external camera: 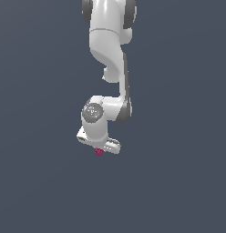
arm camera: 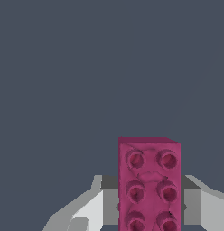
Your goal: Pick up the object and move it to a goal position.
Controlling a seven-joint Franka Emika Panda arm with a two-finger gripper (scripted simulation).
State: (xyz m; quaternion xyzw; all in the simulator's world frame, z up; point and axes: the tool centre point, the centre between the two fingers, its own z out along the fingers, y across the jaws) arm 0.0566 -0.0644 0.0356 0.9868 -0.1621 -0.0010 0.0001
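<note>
The object (arm camera: 149, 180), a small magenta-pink brick with two rows of studs on top, sits between my gripper (arm camera: 150, 203) fingers. One grey finger pad (arm camera: 110, 205) presses on one long side, the other pad (arm camera: 190, 205) on the opposite side, so the gripper is shut on it. In the exterior view the object (external camera: 99, 152) shows only as a tiny pink spot just under the white gripper (external camera: 100, 149), a little below the picture's centre. I cannot tell whether the brick rests on the surface or hangs above it.
A plain dark blue-grey surface (external camera: 178, 182) fills both views. The white arm (external camera: 108, 54) comes down from the top of the exterior view.
</note>
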